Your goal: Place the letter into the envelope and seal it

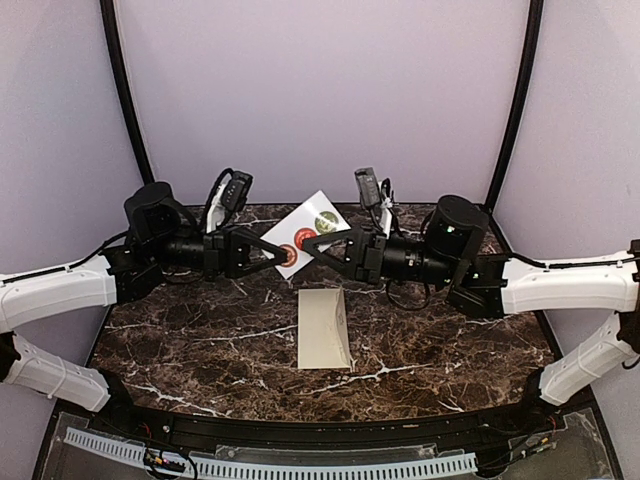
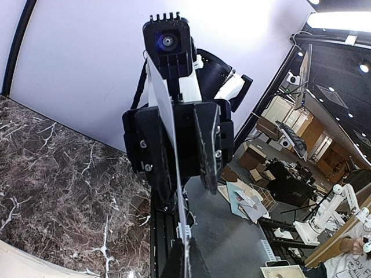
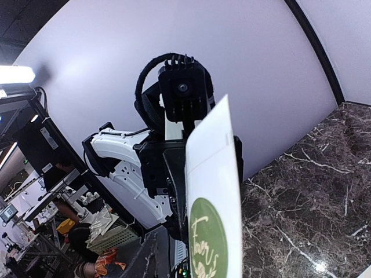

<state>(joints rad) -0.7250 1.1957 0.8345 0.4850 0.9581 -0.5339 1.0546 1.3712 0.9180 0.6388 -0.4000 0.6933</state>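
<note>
**Figure: Both arms meet over a sticker sheet, with the envelope on the table below**

Top view. The left gripper (image 1: 287,256) and the right gripper (image 1: 305,241) point at each other above the middle of the dark marble table (image 1: 200,340). Their fingertips meet at a white sticker sheet (image 1: 310,222), which is held off the surface and tilted up toward the back wall. The sheet carries round stickers. Two red stickers (image 1: 305,237) sit at its lower end, right by the fingertips, and a green-and-gold sticker (image 1: 326,222) sits higher up.

The envelope (image 1: 325,328) lies flat on the table, just in front of the grippers and below them. Its long sides run from the near edge toward the back. Neither gripper touches it.

Left wrist view. The sheet appears edge-on as a thin white line. It rises from between the left fingers, which are pressed together on it, toward the right gripper, seen head-on.

Right wrist view. The sheet fills the foreground with the green sticker facing the camera, and the left arm is behind it. This hides the right gripper's own fingers. The top view shows its tips at the sheet, but no view settles whether they are pinching the paper or standing slightly apart.
</note>
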